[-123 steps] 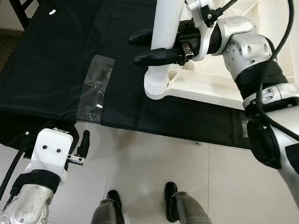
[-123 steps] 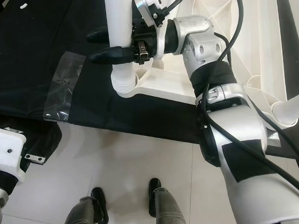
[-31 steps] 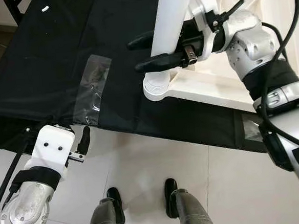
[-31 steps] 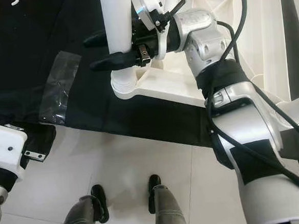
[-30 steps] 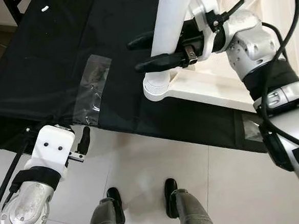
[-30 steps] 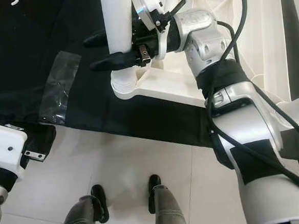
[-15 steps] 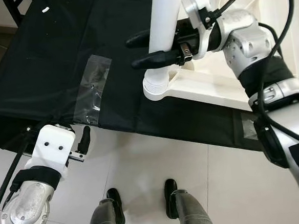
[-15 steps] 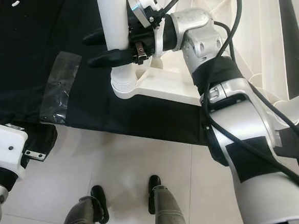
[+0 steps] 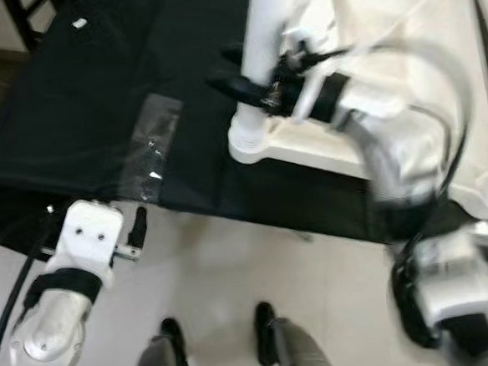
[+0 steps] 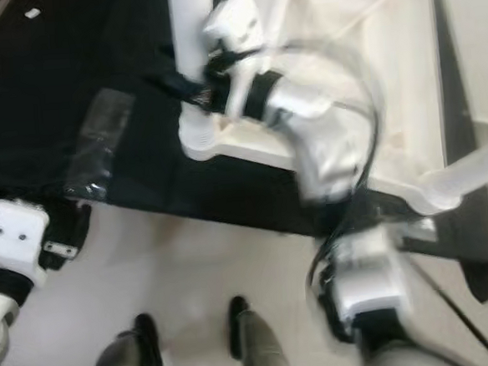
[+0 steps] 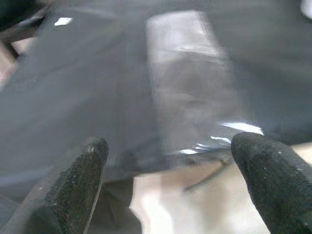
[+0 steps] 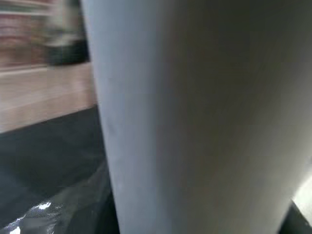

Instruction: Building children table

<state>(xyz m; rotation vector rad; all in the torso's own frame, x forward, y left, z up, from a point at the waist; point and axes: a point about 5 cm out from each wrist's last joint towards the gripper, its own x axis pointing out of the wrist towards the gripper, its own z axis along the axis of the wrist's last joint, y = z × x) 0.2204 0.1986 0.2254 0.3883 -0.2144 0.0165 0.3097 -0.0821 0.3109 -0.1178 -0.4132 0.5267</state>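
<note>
The white table top (image 9: 386, 64) is lying upside down on a black cloth (image 9: 96, 101), and everything here is placed from it. At its near corner on the robot's left, a white table leg (image 9: 260, 56) is standing upright in the ribbed socket (image 9: 248, 141); a second leg (image 10: 469, 171) is jutting out from the corner on the robot's right.

The step in hand looks to be seating or twisting that upright leg into its socket. To do it well, the leg should be kept in line with the socket, not leaning, and any turning should be done with steady downward pressure so the ribbed end is going in squarely. The table top is light plastic and could slide on the cloth, so the push is best aimed straight down.

The right gripper (image 9: 249, 78) is working just above the socket, its two black fingers (image 9: 233, 86) lying either side of the leg and clasping it, though the head views are blurred. In the right wrist view the leg (image 12: 195, 117) is sitting right up against the camera.

The left gripper (image 11: 170, 161) is hanging low, well away from the table top, off the near edge of the cloth by a strip of clear tape (image 9: 153, 143). Its fingers (image 11: 80, 165) are spread wide and carrying nothing.
</note>
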